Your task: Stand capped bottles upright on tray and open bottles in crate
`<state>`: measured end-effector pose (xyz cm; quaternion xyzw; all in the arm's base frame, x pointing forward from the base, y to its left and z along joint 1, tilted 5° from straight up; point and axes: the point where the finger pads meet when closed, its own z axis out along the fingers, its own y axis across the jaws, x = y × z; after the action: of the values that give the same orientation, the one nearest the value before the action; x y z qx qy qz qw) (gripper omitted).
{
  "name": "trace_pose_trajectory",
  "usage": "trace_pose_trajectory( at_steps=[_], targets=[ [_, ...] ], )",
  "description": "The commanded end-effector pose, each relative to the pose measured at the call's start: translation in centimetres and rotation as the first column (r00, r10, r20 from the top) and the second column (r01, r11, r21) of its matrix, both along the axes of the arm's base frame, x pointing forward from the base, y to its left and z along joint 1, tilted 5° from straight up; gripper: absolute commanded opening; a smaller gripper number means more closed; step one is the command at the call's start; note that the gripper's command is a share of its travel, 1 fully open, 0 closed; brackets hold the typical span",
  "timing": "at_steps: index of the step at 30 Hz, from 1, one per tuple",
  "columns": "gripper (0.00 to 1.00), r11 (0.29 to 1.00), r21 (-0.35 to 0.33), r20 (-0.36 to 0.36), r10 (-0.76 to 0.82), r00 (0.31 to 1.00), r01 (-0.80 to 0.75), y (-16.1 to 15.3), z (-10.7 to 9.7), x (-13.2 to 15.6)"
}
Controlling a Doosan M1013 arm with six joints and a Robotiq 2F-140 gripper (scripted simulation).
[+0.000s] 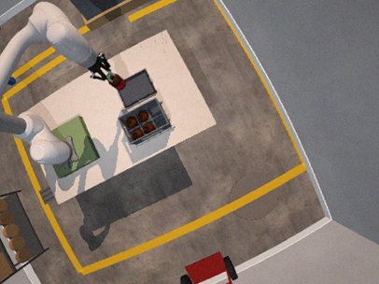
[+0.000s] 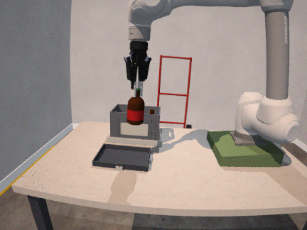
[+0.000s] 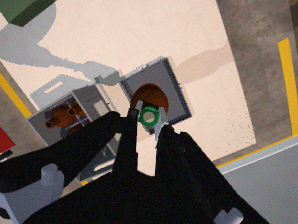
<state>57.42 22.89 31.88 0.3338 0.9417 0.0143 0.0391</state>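
My gripper (image 1: 111, 76) (image 2: 138, 89) (image 3: 148, 111) is shut on the green-capped neck of a brown bottle (image 1: 117, 83) (image 2: 136, 111) (image 3: 152, 95) with a red label. The bottle hangs upright in the air, well above the dark grey tray (image 1: 140, 95) (image 2: 106, 160) (image 3: 178, 95). The tray lies flat on the table and holds nothing. Behind it stands the grey crate (image 1: 164, 114) (image 2: 117, 125) (image 3: 44, 114) with several open brown bottles (image 1: 140, 124) (image 3: 62, 119) standing in its compartments.
The arm's base stands on a green block (image 1: 83, 135) (image 2: 227, 152) at the table's right in the exterior view. A red cart (image 1: 206, 268) (image 2: 174, 94) stands off the table. A shelf with round items (image 1: 7, 226) is at the floor's corner.
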Motion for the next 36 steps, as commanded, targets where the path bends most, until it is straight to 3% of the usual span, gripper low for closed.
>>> trace_pose_trajectory(
  at_steps=[1, 36],
  targets=[
    [0.0, 1.0, 0.0, 0.0, 0.0, 1.0, 0.0, 0.4, 0.0, 0.0],
    [0.0, 1.0, 0.0, 0.0, 0.0, 1.0, 0.0, 0.5, -5.9, 0.4]
  ],
)
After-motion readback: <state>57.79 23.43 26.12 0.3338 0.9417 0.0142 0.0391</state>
